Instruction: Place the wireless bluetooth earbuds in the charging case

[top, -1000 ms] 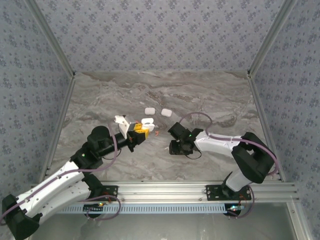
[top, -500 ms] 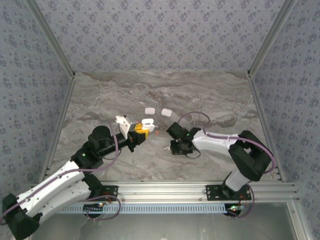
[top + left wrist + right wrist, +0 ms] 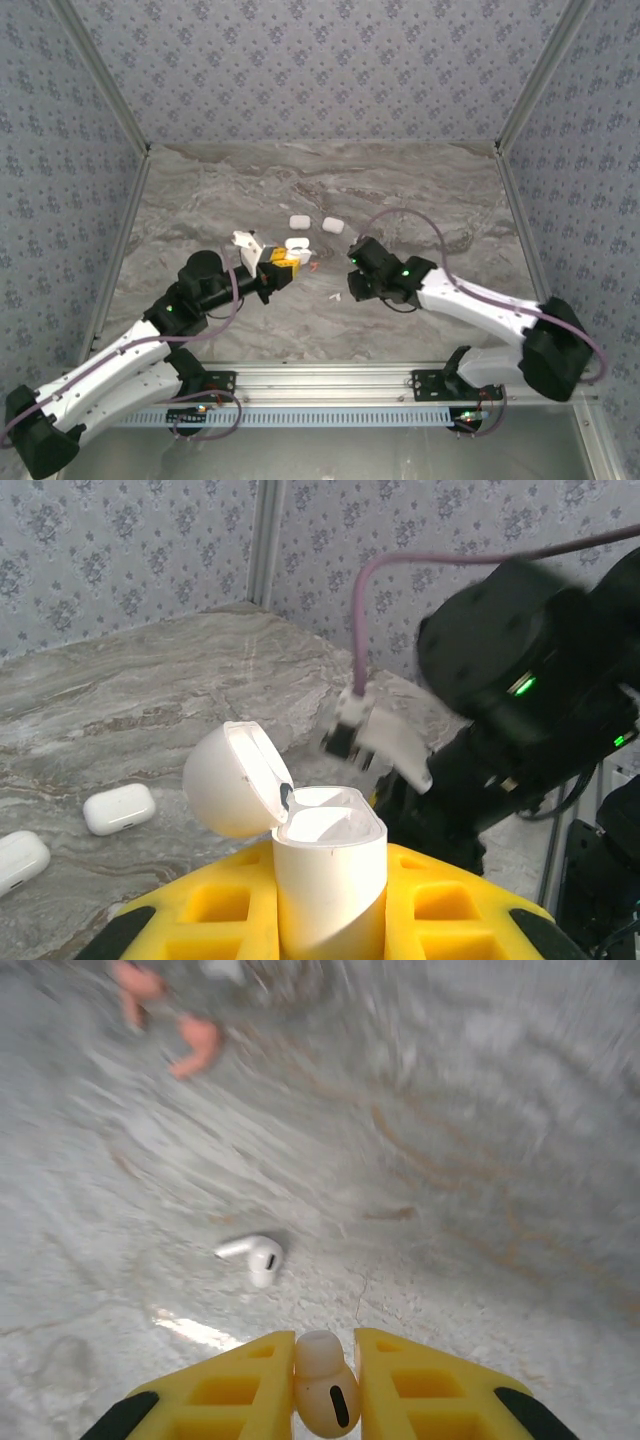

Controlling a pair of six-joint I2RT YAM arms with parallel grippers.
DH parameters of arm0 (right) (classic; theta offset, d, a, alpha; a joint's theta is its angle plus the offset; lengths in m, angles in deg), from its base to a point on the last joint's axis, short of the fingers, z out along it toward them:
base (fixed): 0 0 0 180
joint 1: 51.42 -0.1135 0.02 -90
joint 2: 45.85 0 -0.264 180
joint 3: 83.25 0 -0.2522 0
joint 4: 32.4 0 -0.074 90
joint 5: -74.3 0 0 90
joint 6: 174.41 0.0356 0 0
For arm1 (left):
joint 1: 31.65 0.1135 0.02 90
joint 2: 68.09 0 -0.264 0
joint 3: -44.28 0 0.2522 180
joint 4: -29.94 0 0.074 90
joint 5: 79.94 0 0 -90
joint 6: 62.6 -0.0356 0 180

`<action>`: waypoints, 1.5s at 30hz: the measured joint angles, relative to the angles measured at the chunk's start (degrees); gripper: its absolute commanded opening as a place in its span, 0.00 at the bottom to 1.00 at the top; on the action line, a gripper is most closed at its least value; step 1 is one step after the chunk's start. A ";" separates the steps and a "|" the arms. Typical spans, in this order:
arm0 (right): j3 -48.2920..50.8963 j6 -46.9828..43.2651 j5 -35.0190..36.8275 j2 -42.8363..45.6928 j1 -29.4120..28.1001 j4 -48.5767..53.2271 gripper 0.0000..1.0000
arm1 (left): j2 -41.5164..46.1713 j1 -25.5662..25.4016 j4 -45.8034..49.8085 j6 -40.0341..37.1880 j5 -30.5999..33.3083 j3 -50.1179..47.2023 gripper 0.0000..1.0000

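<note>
My left gripper (image 3: 330, 905) is shut on an open white charging case (image 3: 330, 865), held upright with its lid (image 3: 235, 780) flipped back to the left. From above, that gripper (image 3: 278, 266) hovers left of the table's centre. My right gripper (image 3: 324, 1348) is shut on a white earbud (image 3: 322, 1390), pinched between its yellow fingers above the marble. A second white earbud (image 3: 255, 1256) lies on the table just ahead of it. Two coral earbuds (image 3: 192, 1048) lie blurred farther off. In the top view the right gripper (image 3: 353, 284) is right of the case, with the loose earbud (image 3: 335, 297) beside it.
Two closed white cases rest on the marble (image 3: 430, 210) behind the grippers, side by side. The left wrist view shows both of them (image 3: 118, 808) (image 3: 20, 860). Patterned walls enclose the table.
The right gripper has shut on a white earbud and lifted it off the table, while that arm's elbow swung out to the right. The left arm holds still with the case.
</note>
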 measured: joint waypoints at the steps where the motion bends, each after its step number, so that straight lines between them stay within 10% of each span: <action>1: -0.39 -1.88 0.39 2.16 0.00 0.20 0.23 | -0.37 0.02 -0.26 0.04 -0.55 0.00 0.00; 20: -17.88 -39.45 4.11 11.58 -8.15 3.10 0.23 | -8.20 0.02 -4.00 3.32 -13.73 2.73 0.00; 45: -20.15 -47.04 5.99 5.29 -12.66 4.15 0.24 | -8.28 0.02 -4.00 3.45 -15.78 3.06 0.00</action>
